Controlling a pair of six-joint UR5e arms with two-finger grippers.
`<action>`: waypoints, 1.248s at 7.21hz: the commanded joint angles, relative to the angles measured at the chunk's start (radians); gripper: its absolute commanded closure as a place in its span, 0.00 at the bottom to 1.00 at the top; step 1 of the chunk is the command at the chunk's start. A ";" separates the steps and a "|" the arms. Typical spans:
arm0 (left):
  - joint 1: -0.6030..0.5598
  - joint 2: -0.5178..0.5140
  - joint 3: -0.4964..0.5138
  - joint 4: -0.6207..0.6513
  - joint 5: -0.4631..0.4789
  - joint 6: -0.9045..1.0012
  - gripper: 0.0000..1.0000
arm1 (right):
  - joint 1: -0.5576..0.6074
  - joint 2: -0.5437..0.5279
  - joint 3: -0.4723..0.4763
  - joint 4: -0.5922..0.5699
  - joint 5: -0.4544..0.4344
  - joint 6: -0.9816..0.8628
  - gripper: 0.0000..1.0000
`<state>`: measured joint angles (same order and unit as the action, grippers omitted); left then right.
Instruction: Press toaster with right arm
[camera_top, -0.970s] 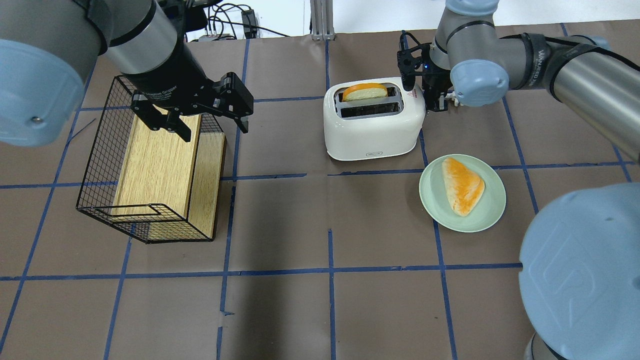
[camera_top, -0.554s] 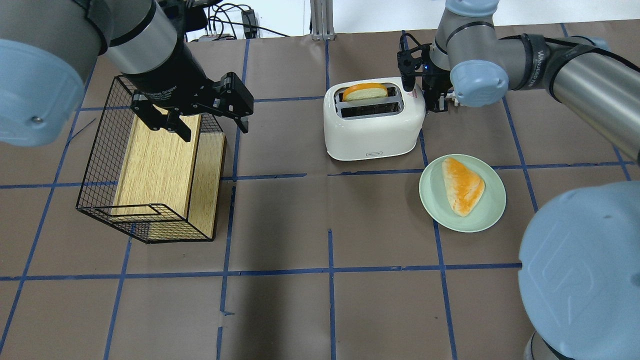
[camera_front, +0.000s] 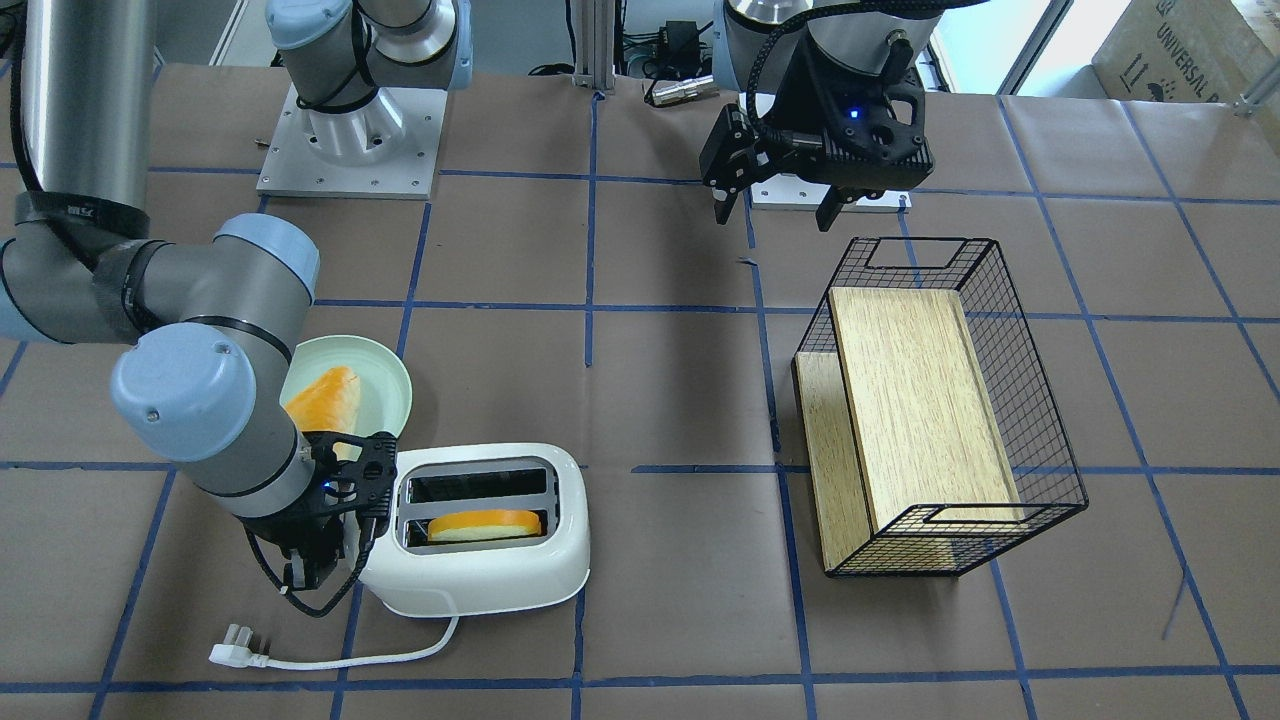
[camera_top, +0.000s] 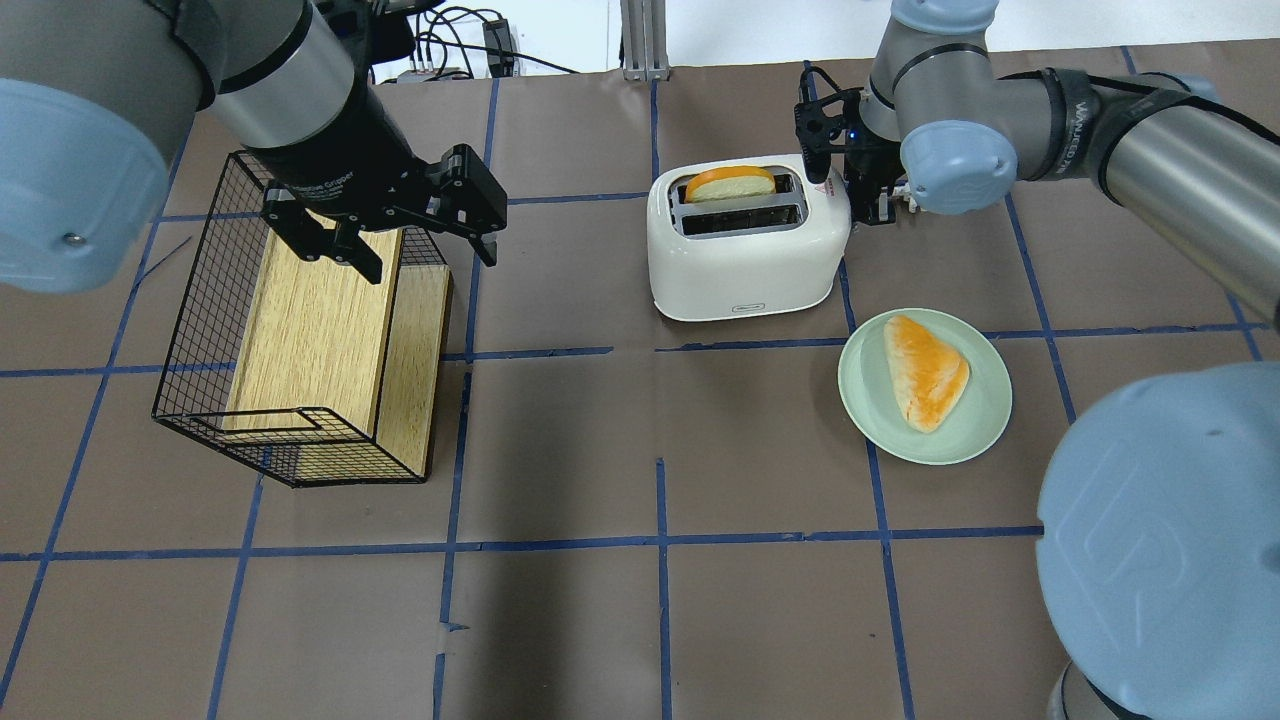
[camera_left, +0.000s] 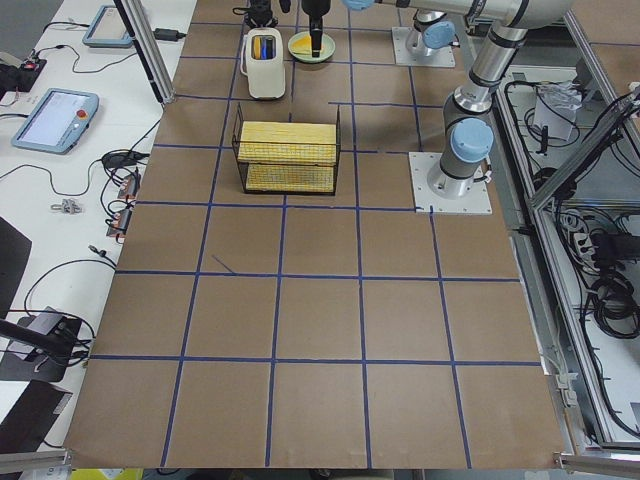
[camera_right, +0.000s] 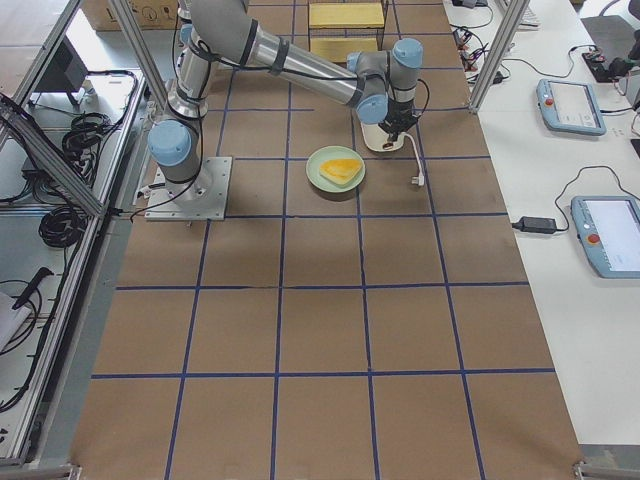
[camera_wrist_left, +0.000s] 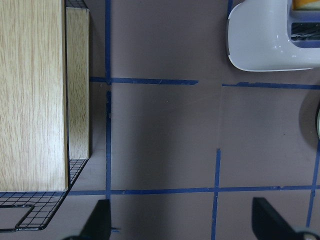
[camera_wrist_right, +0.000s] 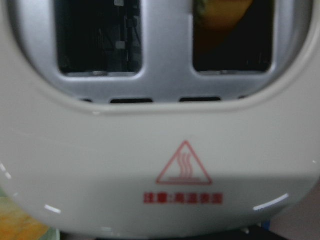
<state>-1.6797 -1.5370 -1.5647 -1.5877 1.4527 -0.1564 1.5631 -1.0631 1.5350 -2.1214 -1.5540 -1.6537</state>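
The toaster stands on the table, which is covered with brown paper and divided into squares by blue tape lines. Around the table there are aluminium frames, cables and white side benches with screens. Behind the robot, a carton shows the word "UNIVERSAL".

On the toaster's end at the robot's right there is a sticker: a red triangle with three wavy lines, and under it a row of red Chinese characters. A logo on the toaster's long side is too small to read. The slot farther from the robot holds a slice with an orange crust. A white cord leaves the toaster on the operators' side and ends in a plug.

The right gripper hangs just beside the sticker end of the toaster and points down. Its fingers are partly hidden behind its own body, so I cannot tell how far they are open, or whether they touch the toaster.

A pale green plate with a piece of bread lies near the toaster, toward the robot and to its right.

The left gripper is well apart from the toaster, on the robot's left. The word "Gripper" is readable on its body. Its fingertips stand wide apart and hold nothing. It hovers over bare table beside the near end of a black wire basket, which contains a wooden box.
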 joint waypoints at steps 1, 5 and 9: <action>0.000 0.000 0.000 0.000 0.000 0.000 0.00 | 0.000 0.000 0.001 0.000 0.000 0.000 0.94; 0.000 0.000 0.000 0.000 0.000 0.000 0.00 | -0.011 -0.052 -0.033 0.008 -0.015 0.026 0.66; 0.000 0.000 0.000 0.000 0.000 0.000 0.00 | -0.017 -0.274 -0.033 0.247 -0.003 0.352 0.03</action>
<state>-1.6797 -1.5369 -1.5646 -1.5877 1.4527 -0.1565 1.5488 -1.2528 1.4939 -1.9751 -1.5646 -1.4267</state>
